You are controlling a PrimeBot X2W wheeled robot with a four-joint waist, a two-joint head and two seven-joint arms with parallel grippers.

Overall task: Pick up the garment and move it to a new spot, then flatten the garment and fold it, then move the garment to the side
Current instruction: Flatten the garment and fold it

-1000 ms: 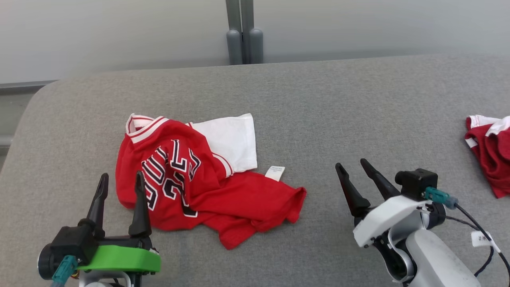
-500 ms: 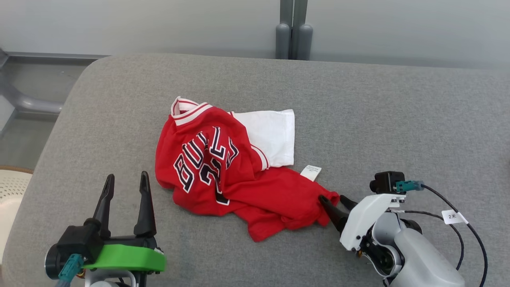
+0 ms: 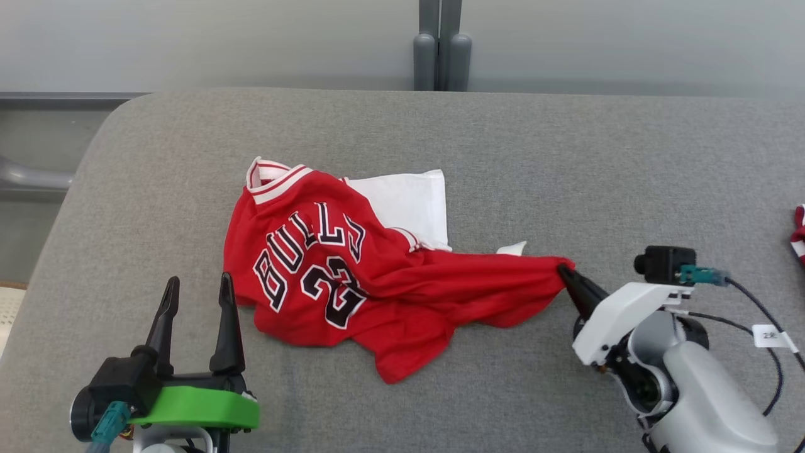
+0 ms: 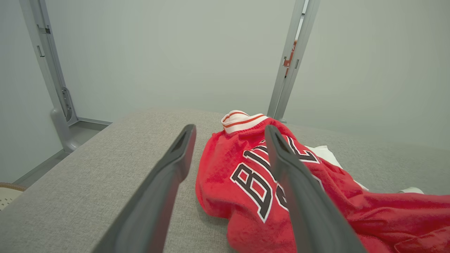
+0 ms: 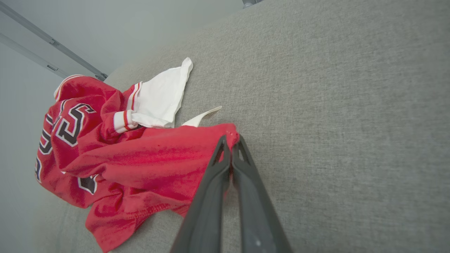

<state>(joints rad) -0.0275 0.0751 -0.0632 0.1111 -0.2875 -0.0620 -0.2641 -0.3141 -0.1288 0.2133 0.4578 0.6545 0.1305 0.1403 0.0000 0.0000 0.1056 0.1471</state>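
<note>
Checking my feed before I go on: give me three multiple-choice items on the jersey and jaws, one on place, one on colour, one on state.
1. Where do the right jaws hold the jersey?
A) collar
B) its right end
C) white sleeve

2. What colour is the jersey's lettering?
A) yellow
B) green
C) black, edged white

3. The left jaws are:
A) open, empty
B) shut on the jersey
C) shut on the tag

Answers:
1 B, the shut tips pinch the red end nearest the right arm.
2 C, "BULLS 23" reads black with a white outline.
3 A, they stand apart beside the jersey, holding nothing.
</note>
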